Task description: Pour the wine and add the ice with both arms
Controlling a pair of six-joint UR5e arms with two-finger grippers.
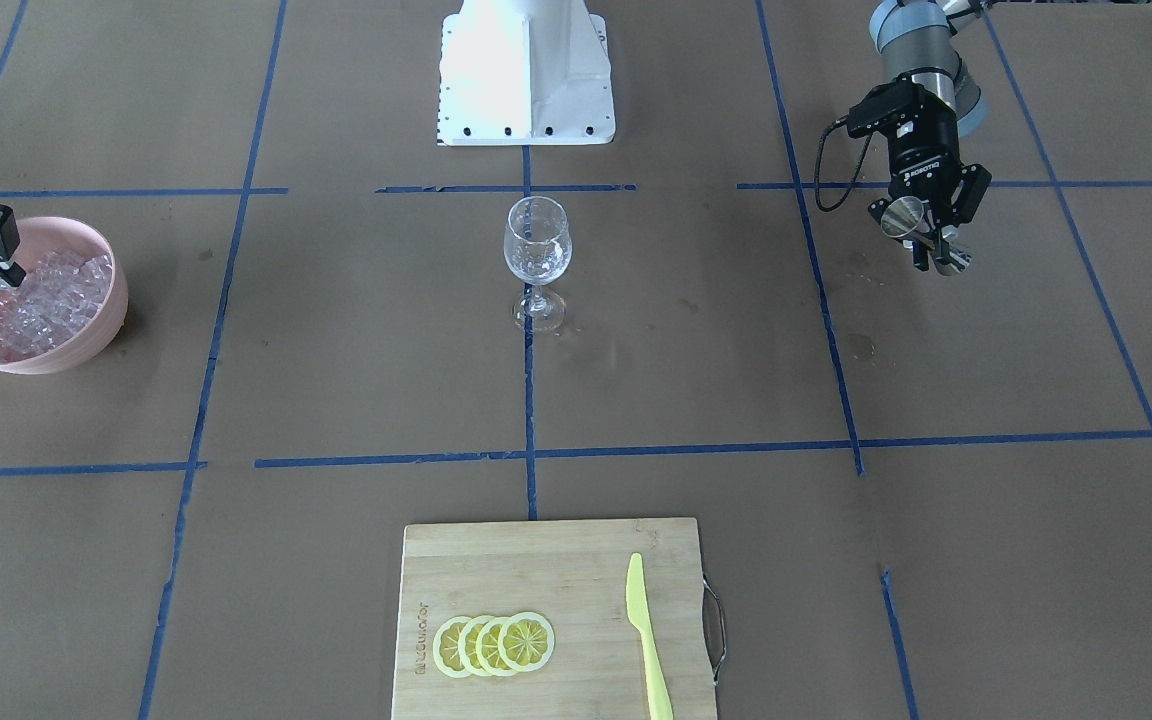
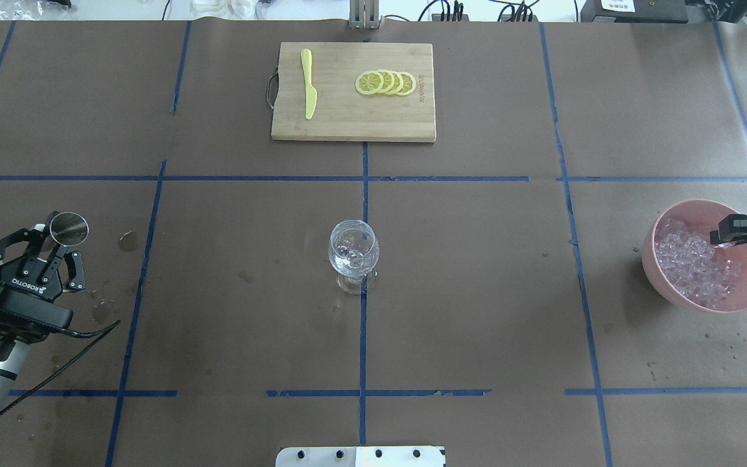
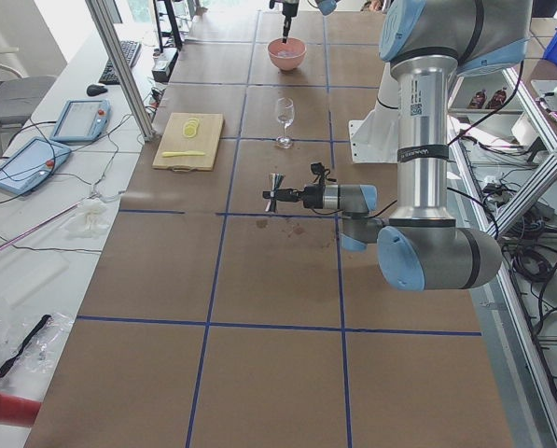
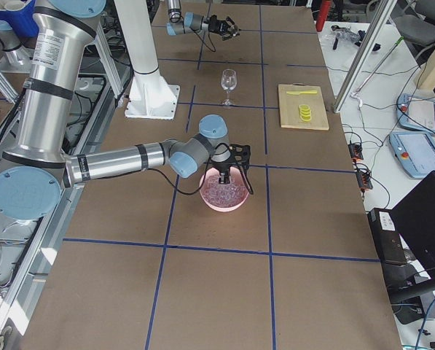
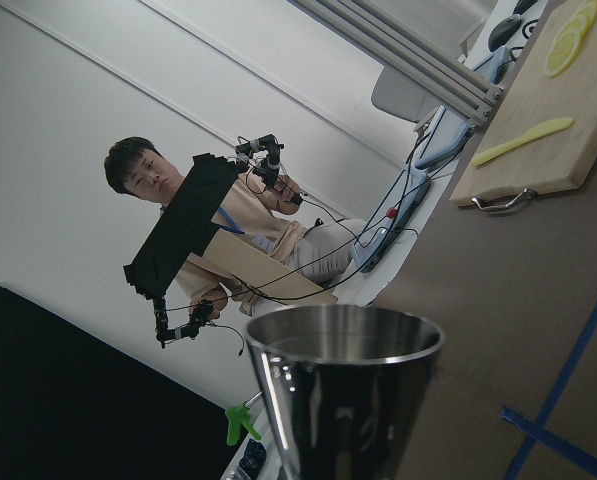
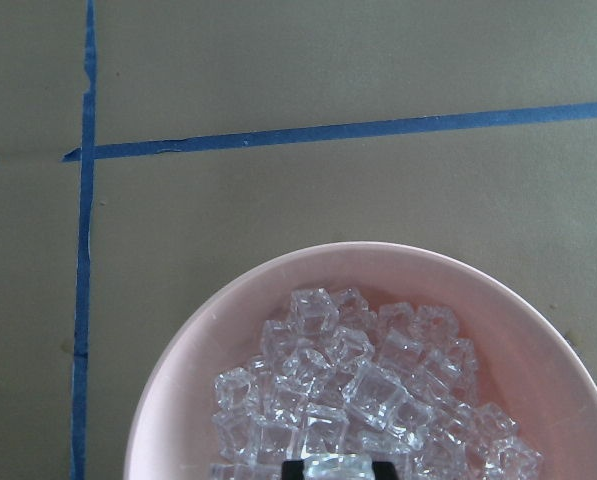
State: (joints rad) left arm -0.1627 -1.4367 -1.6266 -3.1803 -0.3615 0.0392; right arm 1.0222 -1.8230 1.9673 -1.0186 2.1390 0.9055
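While your left gripper, marked "ROBOTIQ", had its fingers clenched on a steel jigger, the fingers of your right gripper pinched ice in the pink bowl.

Brown paper covered the table, and strips of blue tape split it into large rectangles. Dark wet blotches and scattered droplets marked the paper. Along the operators' side ran a white bench, where two blue-grey pendant tablets, a keyboard and a mouse lay among loose cables. A grey chair stood beside that bench. Slanting aluminium posts rose from the table's edge. A black screen stood near the bench's other end. Behind the robot's side, cables trailed over a metal frame. The wall was plain white, and the light was bright and even.
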